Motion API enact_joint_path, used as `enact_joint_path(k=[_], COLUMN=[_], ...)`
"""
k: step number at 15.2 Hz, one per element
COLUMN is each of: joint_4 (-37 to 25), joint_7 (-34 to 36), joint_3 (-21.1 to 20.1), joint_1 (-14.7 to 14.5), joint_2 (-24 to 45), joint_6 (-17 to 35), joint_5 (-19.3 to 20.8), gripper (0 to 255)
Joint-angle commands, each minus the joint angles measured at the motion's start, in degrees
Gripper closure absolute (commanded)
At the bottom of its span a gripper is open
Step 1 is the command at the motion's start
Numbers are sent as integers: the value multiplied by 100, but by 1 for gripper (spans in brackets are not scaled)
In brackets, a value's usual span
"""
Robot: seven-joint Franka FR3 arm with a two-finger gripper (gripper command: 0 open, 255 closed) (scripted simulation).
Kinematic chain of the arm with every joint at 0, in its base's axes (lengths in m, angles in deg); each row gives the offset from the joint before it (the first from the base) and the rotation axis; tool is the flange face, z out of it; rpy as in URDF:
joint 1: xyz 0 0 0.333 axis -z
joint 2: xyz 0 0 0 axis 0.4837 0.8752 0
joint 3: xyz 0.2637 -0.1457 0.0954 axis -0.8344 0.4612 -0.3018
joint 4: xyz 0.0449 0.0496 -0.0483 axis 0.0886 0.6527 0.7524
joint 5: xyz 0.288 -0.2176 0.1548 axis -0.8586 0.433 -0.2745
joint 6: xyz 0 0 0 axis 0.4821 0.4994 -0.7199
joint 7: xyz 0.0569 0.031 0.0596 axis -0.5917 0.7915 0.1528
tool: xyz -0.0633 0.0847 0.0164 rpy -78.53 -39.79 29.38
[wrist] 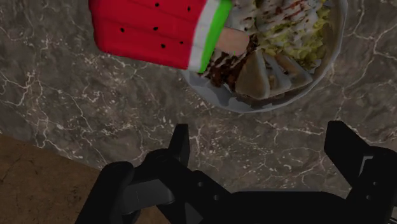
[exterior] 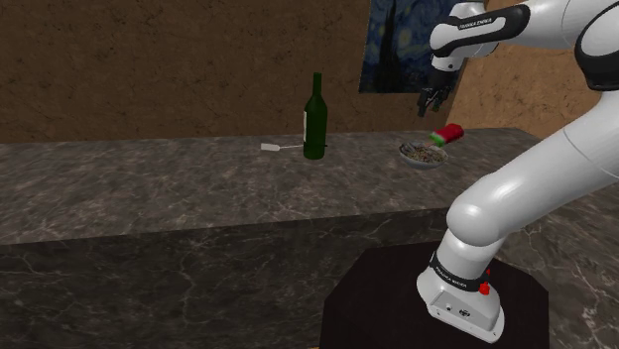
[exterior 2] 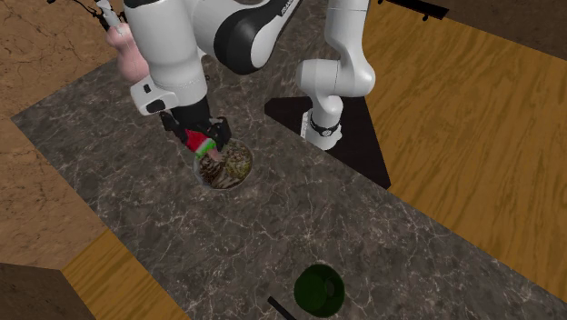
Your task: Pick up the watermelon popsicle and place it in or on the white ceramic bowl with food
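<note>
Shoulder view
Surface: a dark marble counter (exterior: pixel 149 188) runs across the frame in front of a brown wall.
Gripper: the black gripper (exterior: pixel 433 101) hangs above the counter's far right part, clear of everything below it.
Task item: the watermelon popsicle (exterior: pixel 447 134) sits tilted at the far rim of the bowl (exterior: pixel 422 156), just below the gripper.
Other items: a green wine bottle (exterior: pixel 314 117) stands upright well to the left of the bowl, with a white-ended utensil (exterior: pixel 275 147) lying beside its base. A blue painting (exterior: pixel 397 45) hangs behind the arm. The dark stand (exterior: pixel 397 307) shows at lower right.

Second exterior view
Gripper: the gripper (exterior 2: pixel 195 125) is directly over the popsicle (exterior 2: pixel 201 143).
Task item: the green end meets the bowl (exterior 2: pixel 247 177); the red end points away from it.
Other items: the bottle (exterior 2: pixel 318 289) is seen from above, far along the counter (exterior 2: pixel 363 236). The floor (exterior 2: pixel 472 109) is wooden.

Wrist view
Fingers: the gripper (wrist: pixel 261 143) has its two black fingers (wrist: pixel 180 143) spread wide, with bare counter (wrist: pixel 76 108) between them and nothing held.
Task item: the popsicle (wrist: pixel 149 32) lies beyond the fingertips. Its white-and-green rind end overlaps the rim of the bowl (wrist: pixel 216 97) and touches the food, while the seeded red body juts out over the counter.
</note>
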Motion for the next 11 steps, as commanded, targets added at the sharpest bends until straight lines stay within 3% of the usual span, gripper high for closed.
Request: enact_joint_path(k=[1,3,11], joint_4=[-251,-569,-569], joint_7=[-5,-15,-15], joint_3=[-67,-142,-142], joint_1=[-4,-14,-14], joint_2=[-41,-63,-63], joint_6=[-295,-637,-637], joint_5=[-20,-51,-51], gripper=[0,0,0])
